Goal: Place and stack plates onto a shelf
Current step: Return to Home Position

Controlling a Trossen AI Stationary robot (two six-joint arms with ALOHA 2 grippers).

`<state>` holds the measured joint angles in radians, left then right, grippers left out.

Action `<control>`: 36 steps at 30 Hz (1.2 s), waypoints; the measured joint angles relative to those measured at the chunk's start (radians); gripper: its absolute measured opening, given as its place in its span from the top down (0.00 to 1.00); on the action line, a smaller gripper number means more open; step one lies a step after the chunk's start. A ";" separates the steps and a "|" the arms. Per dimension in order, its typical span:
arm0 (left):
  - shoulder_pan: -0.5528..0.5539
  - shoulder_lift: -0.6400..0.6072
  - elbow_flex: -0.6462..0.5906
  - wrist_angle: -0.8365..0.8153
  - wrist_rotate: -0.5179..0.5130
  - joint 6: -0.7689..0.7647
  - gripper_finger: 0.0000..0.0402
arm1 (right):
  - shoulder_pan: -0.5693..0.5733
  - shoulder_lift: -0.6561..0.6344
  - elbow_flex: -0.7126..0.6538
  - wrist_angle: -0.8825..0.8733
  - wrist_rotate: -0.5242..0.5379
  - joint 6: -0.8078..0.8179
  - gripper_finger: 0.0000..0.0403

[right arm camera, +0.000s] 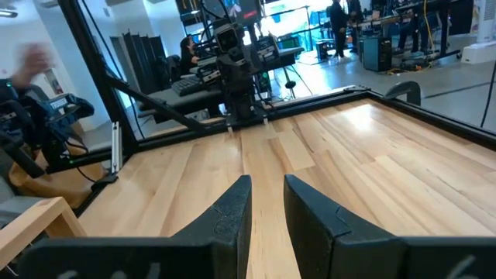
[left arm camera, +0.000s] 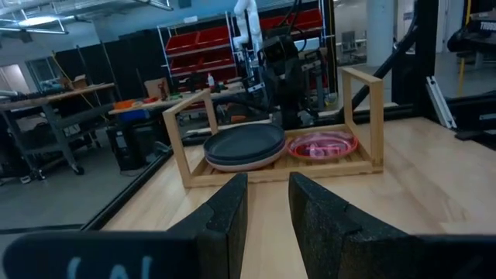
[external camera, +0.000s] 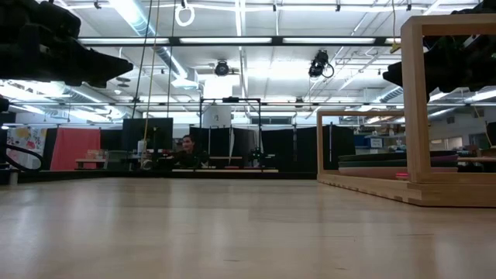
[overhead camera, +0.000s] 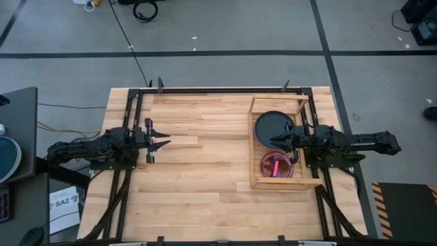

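The light-wood shelf [overhead camera: 254,147] stands on the right half of the table. On its far half lies a stack of large plates [left arm camera: 244,143], dark teal on top, a pale pink rim at the bottom. On its near half lie small translucent plates [left arm camera: 322,145], red-pink on top. My right gripper [overhead camera: 274,141] hangs level and open above the shelf's middle, between the two stacks, with nothing between its fingers. My left gripper [overhead camera: 166,142] stands level and open above the table's left part, pointing at the shelf, holding nothing.
Bare wooden tabletop [overhead camera: 205,164] lies between the two arms. The shelf's raised rails and corner posts [external camera: 411,101] stand up around the plates. A black frame [overhead camera: 218,89] runs along the table's edges. A person [external camera: 184,149] sits in the room beyond.
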<state>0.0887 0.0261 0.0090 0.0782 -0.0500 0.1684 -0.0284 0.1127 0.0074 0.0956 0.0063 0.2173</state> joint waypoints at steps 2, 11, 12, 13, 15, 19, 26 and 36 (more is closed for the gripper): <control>0.000 0.000 0.000 0.001 0.001 0.000 0.74 | 0.000 0.000 0.000 0.000 0.000 -0.001 0.79; 0.000 0.000 0.000 0.005 0.002 0.000 0.74 | 0.000 0.000 0.000 0.000 0.000 0.000 0.79; 0.000 0.000 0.000 0.005 0.002 0.000 0.74 | 0.000 0.000 0.000 0.000 0.000 -0.001 0.79; 0.000 0.000 0.000 0.005 0.002 0.000 0.74 | 0.000 0.000 0.000 0.000 0.000 -0.002 0.79; 0.000 0.000 0.000 0.005 0.002 0.000 0.74 | 0.000 0.000 0.000 0.000 0.000 0.000 0.79; -0.002 -0.025 0.000 0.011 0.003 -0.001 0.74 | 0.000 0.000 0.000 0.000 0.000 -0.002 0.79; -0.002 -0.024 0.000 0.020 0.003 -0.001 0.74 | 0.000 0.000 0.000 0.001 0.000 -0.002 0.79; -0.001 -0.024 0.000 0.019 0.003 0.000 0.74 | 0.000 0.000 0.000 0.001 0.000 -0.002 0.79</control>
<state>0.0879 0.0017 0.0090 0.0971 -0.0475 0.1680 -0.0283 0.1131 0.0074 0.0963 0.0065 0.2150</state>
